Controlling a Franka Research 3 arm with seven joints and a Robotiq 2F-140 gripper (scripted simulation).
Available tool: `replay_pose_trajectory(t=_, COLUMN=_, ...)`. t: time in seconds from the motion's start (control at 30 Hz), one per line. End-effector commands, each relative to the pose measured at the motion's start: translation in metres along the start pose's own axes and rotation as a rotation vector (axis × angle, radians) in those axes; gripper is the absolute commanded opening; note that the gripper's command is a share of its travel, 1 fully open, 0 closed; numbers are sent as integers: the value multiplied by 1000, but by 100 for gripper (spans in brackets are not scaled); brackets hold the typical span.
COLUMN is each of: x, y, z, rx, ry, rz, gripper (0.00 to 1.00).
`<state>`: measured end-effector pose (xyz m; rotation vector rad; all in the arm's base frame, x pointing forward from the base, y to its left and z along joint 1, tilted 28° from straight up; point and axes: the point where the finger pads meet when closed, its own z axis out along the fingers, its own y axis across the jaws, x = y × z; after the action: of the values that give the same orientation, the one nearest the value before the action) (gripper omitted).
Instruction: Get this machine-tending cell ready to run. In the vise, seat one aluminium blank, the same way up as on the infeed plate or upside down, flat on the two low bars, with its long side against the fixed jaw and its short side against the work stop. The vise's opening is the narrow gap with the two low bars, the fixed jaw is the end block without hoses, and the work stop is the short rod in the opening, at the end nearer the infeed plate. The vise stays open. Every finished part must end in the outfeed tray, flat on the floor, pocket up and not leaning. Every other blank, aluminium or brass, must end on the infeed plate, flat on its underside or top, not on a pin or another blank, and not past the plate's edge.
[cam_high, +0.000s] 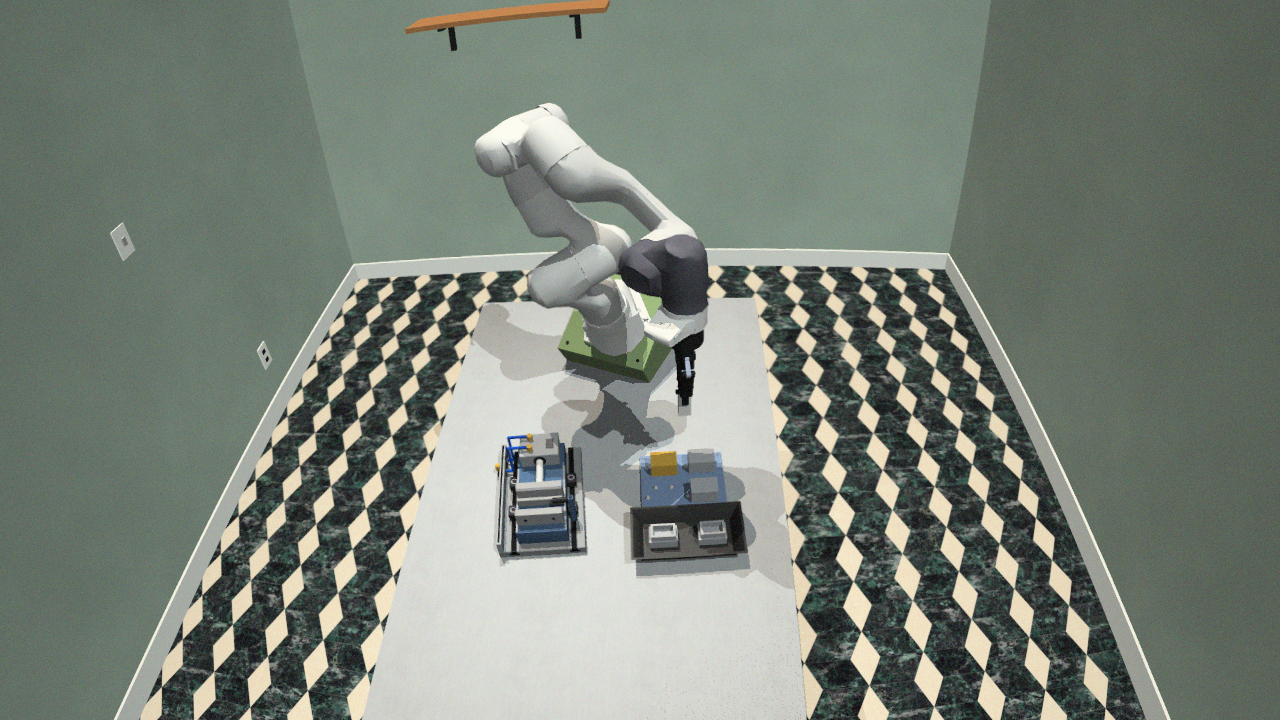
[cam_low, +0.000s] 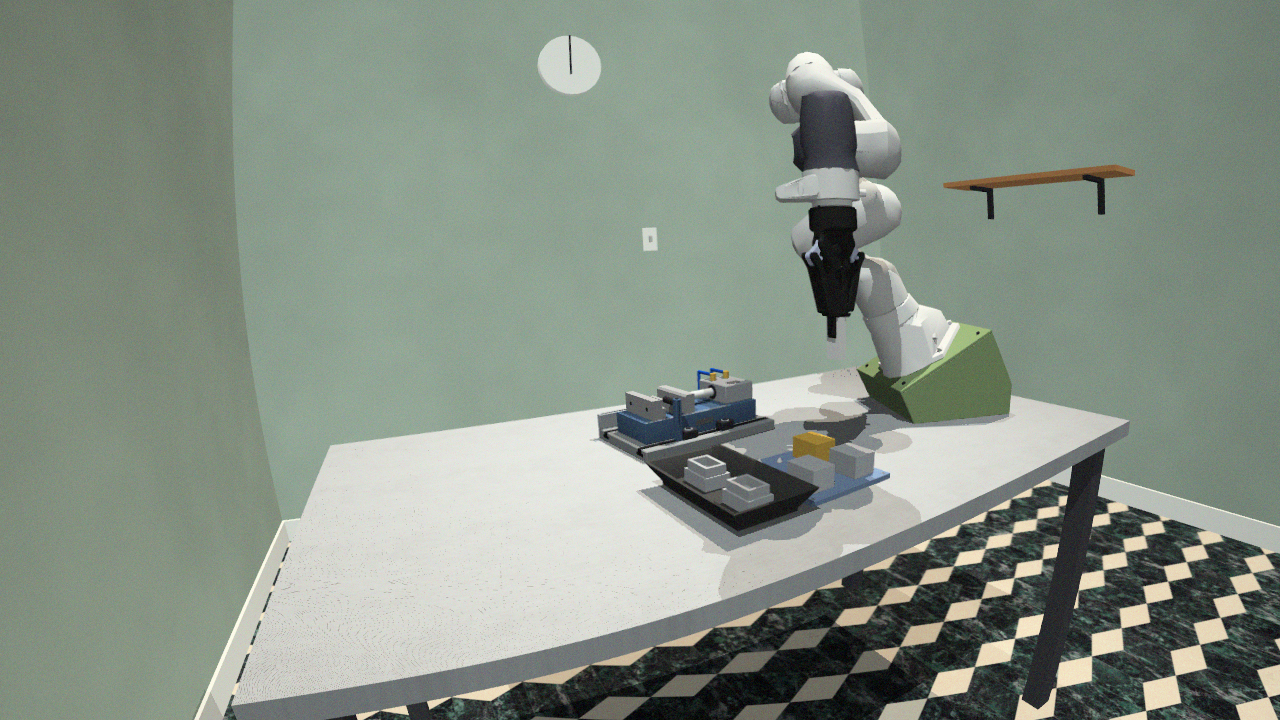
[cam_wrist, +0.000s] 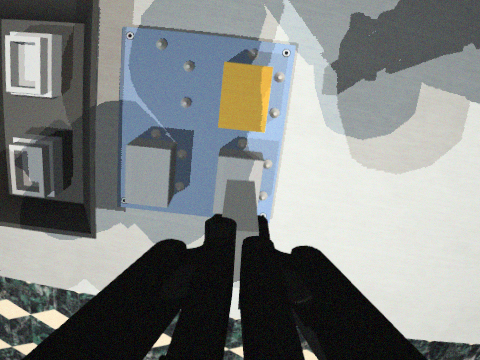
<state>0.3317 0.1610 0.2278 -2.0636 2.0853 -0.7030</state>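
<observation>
Blanks on the blue plate (cam_wrist: 147, 74), none seated in the vise (cam_high: 539, 492) that I can make out.
Brass blank (cam_wrist: 246, 96) and two grey blanks (cam_wrist: 147, 175) lie flat among the pins; two pocketed parts (cam_high: 662, 534) sit pocket up in the tray (cam_high: 739, 528). Gripper (cam_low: 833, 344) hangs high above the table (cam_low: 501, 537), between base and plate, pointing down, fingers pressed together on nothing. Judgement: a grey blank goes to the vise next.

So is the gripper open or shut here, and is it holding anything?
Shut and empty. The gripper hangs high above the table with its fingertips together, and nothing shows between them in the wrist view.
</observation>
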Motion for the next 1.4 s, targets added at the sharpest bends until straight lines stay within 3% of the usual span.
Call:
replay_pose_trajectory(t=0.0, x=-29, y=-2, z=1, rx=2, ry=-3, rz=57, gripper=0)
replay_pose_trajectory(t=0.1, x=-38, y=0, z=1, rx=1, ry=-6, rz=56, gripper=0)
replay_pose_trajectory(t=0.13, x=-38, y=0, z=1, rx=1, ry=-6, rz=56, gripper=40)
replay_pose_trajectory(t=1.37, x=-38, y=0, z=2, rx=1, ry=-6, rz=56, gripper=40)
